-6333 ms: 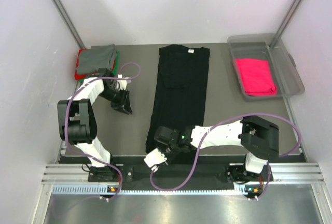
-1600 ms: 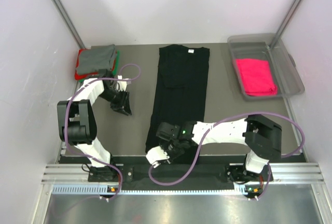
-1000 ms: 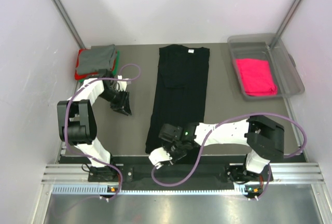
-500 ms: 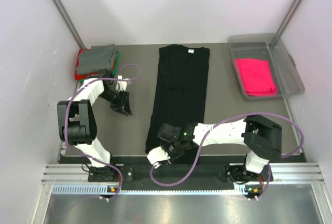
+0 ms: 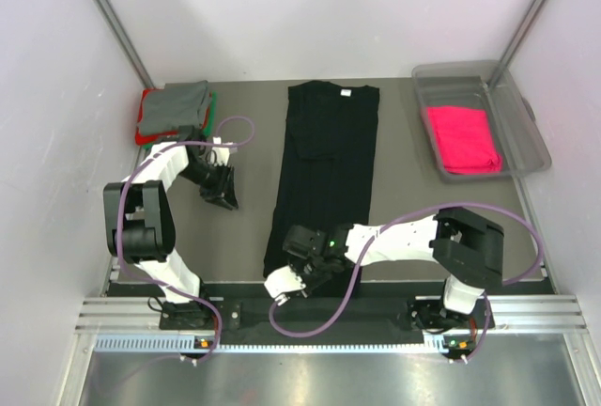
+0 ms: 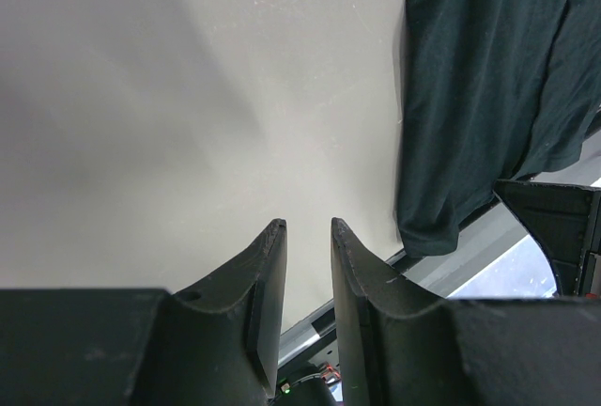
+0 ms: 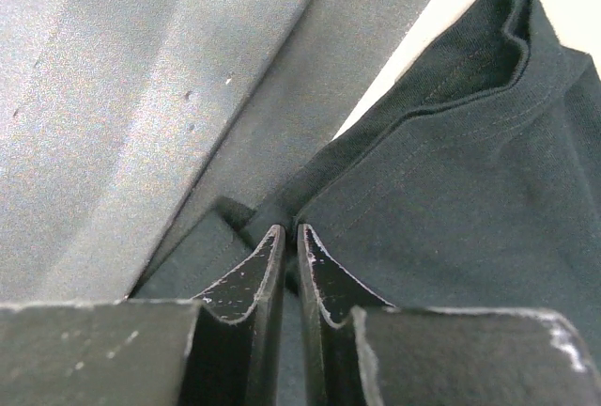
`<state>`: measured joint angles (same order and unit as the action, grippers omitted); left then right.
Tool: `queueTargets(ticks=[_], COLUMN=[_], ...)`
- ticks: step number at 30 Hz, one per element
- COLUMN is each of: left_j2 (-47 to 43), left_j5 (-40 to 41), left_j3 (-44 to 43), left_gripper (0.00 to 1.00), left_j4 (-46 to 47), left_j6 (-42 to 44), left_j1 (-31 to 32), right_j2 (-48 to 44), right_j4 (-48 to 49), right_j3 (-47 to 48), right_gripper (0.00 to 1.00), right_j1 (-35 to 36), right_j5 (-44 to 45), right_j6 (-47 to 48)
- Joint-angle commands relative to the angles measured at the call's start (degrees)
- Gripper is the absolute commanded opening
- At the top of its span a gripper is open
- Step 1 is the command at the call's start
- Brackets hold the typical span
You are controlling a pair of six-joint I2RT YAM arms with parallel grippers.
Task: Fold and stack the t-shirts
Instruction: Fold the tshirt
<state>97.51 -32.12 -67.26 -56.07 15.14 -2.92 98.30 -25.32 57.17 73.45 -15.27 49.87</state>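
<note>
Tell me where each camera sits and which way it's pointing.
Top external: above and behind the bases, looking down on the table; left arm and right arm show.
Left wrist: on the left arm, facing bare table past the left claw, black t-shirt at right.
Right wrist: on the right arm, facing down at the right claw pinching the t-shirt's hem.
Shared: all three show the black t-shirt.
</note>
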Motion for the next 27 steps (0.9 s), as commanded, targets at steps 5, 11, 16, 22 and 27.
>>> queueTargets(ticks=[5, 11, 16, 22, 27], left_j2=[-2.1, -2.1, -2.4, -2.2, -2.2], left_j5=[-1.2, -1.1, -0.9, -0.8, -0.8], left_j3=[0.4, 0.3, 0.7, 0.7, 0.7], left_gripper=[0.31, 0.31, 0.31, 0.31, 0.31], left_j4=[0.2, 0.3, 0.4, 0.4, 0.4], left_j6=[1.1, 1.2, 1.2, 1.3, 1.4], left_j1=[-0.2, -0.2, -0.2, -0.2, -0.2], right_j2=[-4.4, -4.1, -2.9, -1.9, -0.6], right_j4=[-0.3, 0.2, 0.0, -1.4, -1.0], right_j3=[1.1, 0.7, 1.8, 2.8, 3.4], right_gripper=[0.13, 0.18, 0.18, 0.22, 0.22], right_j1=[0.5, 0.5, 0.4, 0.6, 0.8], right_j5=[1.6, 2.6, 2.0, -0.3, -0.5], right_j6=[-0.3, -0.4, -0.6, -0.6, -0.6])
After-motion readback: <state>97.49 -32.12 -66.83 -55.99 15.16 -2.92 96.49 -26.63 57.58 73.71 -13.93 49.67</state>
